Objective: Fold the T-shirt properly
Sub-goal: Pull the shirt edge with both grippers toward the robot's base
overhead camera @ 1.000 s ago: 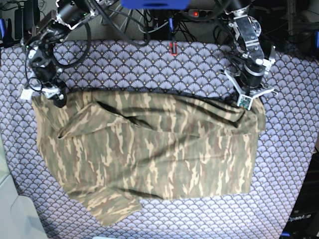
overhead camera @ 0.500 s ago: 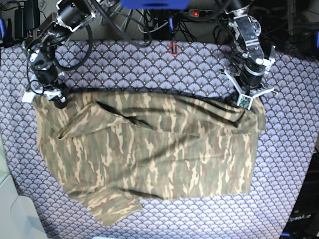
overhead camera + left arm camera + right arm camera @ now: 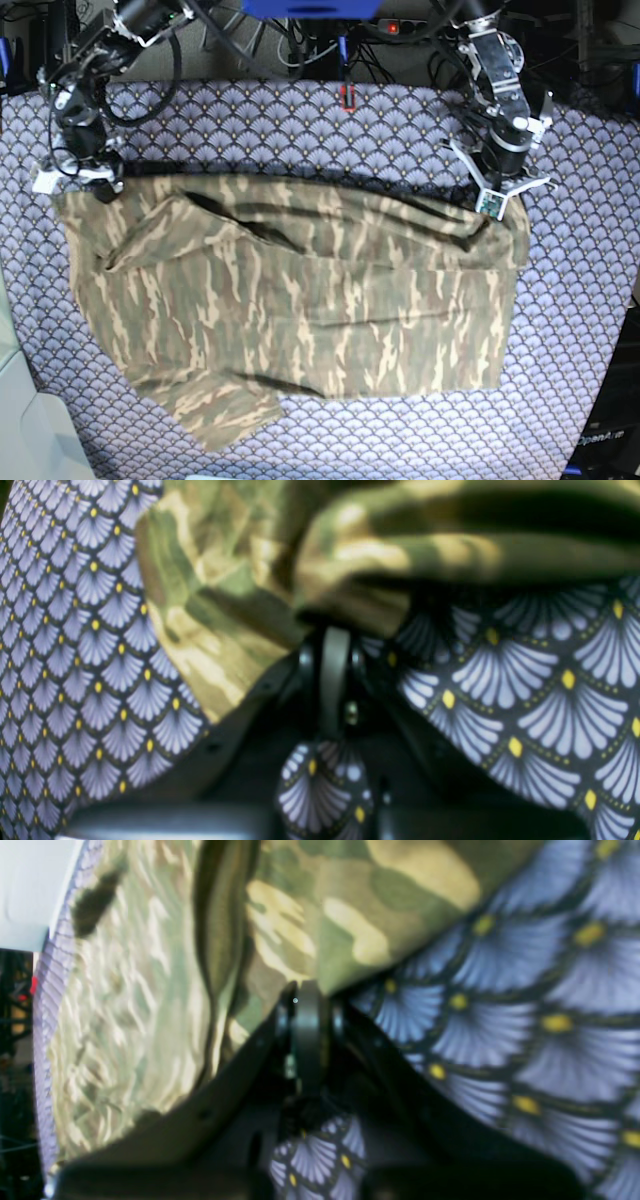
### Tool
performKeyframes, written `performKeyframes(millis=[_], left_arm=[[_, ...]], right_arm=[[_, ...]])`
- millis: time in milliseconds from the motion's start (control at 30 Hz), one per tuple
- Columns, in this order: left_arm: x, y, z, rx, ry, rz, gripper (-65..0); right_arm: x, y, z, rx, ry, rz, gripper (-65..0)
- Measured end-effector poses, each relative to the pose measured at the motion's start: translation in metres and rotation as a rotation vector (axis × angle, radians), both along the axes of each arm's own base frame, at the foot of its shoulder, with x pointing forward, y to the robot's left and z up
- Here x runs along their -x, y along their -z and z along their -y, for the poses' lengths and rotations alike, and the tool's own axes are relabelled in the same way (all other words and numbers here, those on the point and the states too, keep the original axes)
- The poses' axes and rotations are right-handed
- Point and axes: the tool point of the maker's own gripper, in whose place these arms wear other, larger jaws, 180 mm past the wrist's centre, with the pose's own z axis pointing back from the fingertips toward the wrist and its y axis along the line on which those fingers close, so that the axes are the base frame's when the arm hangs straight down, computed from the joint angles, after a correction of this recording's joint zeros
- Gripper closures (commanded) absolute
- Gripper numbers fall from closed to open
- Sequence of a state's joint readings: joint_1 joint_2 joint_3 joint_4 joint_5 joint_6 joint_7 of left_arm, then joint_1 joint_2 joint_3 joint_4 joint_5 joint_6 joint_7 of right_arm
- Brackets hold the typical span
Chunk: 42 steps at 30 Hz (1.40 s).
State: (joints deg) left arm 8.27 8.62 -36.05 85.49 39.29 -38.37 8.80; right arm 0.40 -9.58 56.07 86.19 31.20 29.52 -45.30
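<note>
T-shirt point(image 3: 290, 310), camouflage print, lies spread across the middle of the desk on the fan-scale tablecloth point(image 3: 300, 130). Nearest the viewer in the base view, one short sleeve point(image 3: 225, 415) juts out at the lower left of the view, flat on the cloth. Lower hem edge runs roughly straight along the view's right side. Body mostly flat; a few dark fold lines and a loose flap cross the upper portion.

Far edge of the shirt is pinched at both corners. Right end effector point(image 3: 78, 182), on the view's left, sits at the far-left corner of the shirt; right wrist view shows the jaws closed with camouflage fabric point(image 3: 350, 915) pinched at the tips, tablecloth point(image 3: 525, 1030) beside and below. Left end effector point(image 3: 488, 203), on the view's right, sits at the far-right corner; left wrist view shows its jaws closed on a bunched fold of the shirt point(image 3: 360, 575), the tablecloth point(image 3: 540, 690) just underneath. Both wrist views are blurred up close, so exact layers in each grip cannot be told.

Between the two grips the far edge stretches nearly straight, with a dark shadow line behind it.

Beyond the desk's far edge: tangled black cables point(image 3: 300, 50), a blue object point(image 3: 310, 8) at top centre, a small red item point(image 3: 347, 97) lying on the tablecloth near the far edge.
</note>
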Motion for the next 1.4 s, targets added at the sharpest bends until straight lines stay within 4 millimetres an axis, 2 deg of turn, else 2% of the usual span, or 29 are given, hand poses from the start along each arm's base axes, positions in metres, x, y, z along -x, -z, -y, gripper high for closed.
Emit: performKeyframes(millis=[167, 367, 467, 600, 767, 933, 1067, 1133, 1233, 1400], left_arm=[[0.001, -0.002, 0.004, 0.073, -0.028, 0.021, 0.0], [0.006, -0.002, 0.010, 0.146, -0.046, 0.038, 0.0], [0.010, -0.003, 0.002, 0.161, -0.077, 0.042, 0.0], [0.010, -0.005, -0.001, 0.176, -0.090, 0.051, 0.0], [0.029, -0.011, -0.005, 0.165, -0.104, 0.036, 0.0], [0.026, -0.025, -0.007, 0.162, -0.103, 0.083, 0.0], [0.042, -0.016, -0.015, 0.161, -0.127, 0.041, 0.0], [0.043, -0.019, -0.022, 0.182, -0.157, 0.060, 0.0], [0.045, -0.023, -0.022, 0.216, -0.176, 0.087, 0.0], [0.072, -0.010, -0.023, 0.216, -0.186, 0.028, 0.0]], right_arm=[[0.003, -0.006, 0.008, 0.035, -0.007, -0.006, 0.0], [0.021, -0.015, 0.023, 0.112, -0.008, -0.031, 0.0], [0.020, -0.022, 0.025, 0.130, -0.006, -0.017, 0.0], [0.024, -0.021, 0.028, 0.138, -0.013, -0.030, 0.0], [0.028, -0.020, 0.031, 0.145, -0.013, -0.038, 0.0], [0.037, -0.017, 0.034, 0.155, -0.017, -0.061, 0.0], [0.050, -0.011, 0.035, 0.154, -0.016, -0.090, 0.0], [0.055, -0.007, 0.034, 0.150, -0.023, -0.109, 0.0], [0.061, -0.005, 0.034, 0.151, -0.023, -0.117, 0.0], [0.071, -0.001, 0.037, 0.160, -0.030, -0.145, 0.0]])
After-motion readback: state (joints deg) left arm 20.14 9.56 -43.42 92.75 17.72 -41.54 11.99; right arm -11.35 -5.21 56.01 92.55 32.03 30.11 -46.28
